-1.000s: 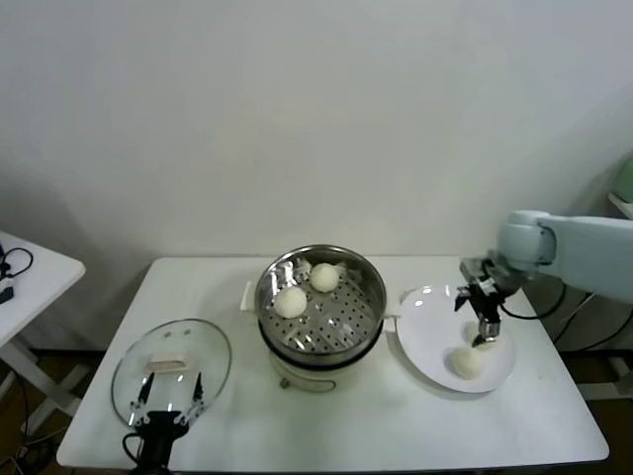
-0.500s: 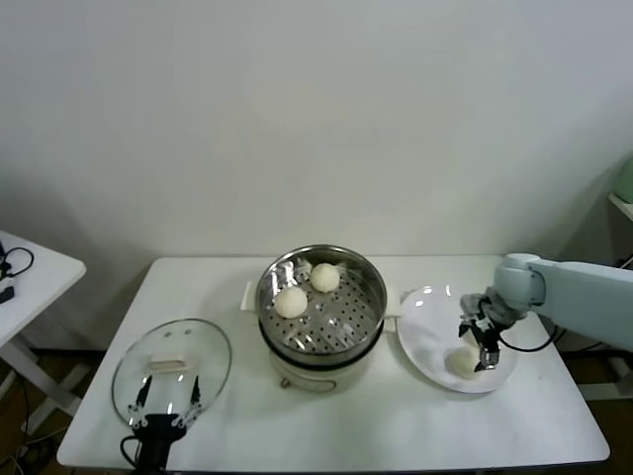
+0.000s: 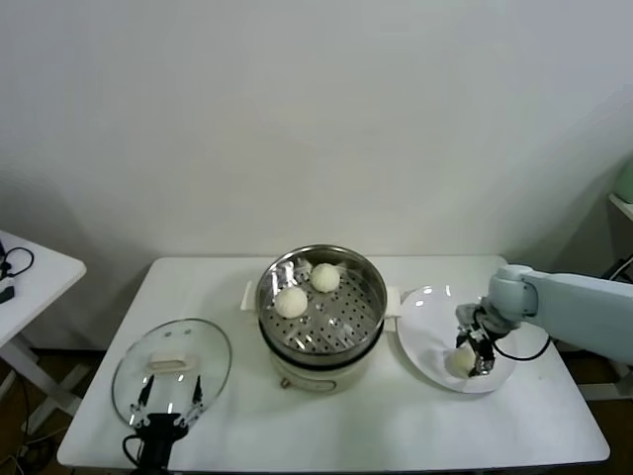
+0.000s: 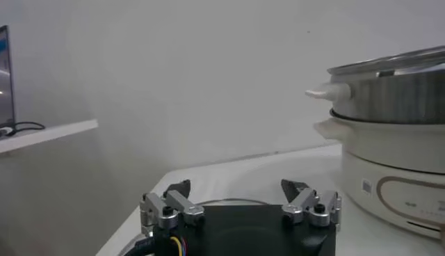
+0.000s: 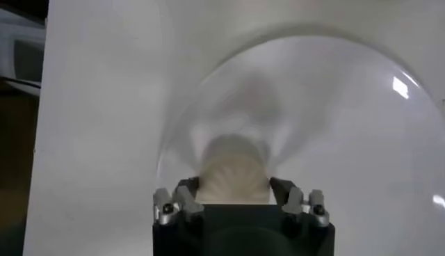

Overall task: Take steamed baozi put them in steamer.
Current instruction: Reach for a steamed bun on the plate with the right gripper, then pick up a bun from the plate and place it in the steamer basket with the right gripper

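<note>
desk: white, rectangular, set against a pale wall
middle: steamer on its white pot base
robot's left: round glass lid lying flat
robot's right: white plate, just beside the steamer

Three steamed baozi in view, one steamer, one plate, one glass lid.
</note>
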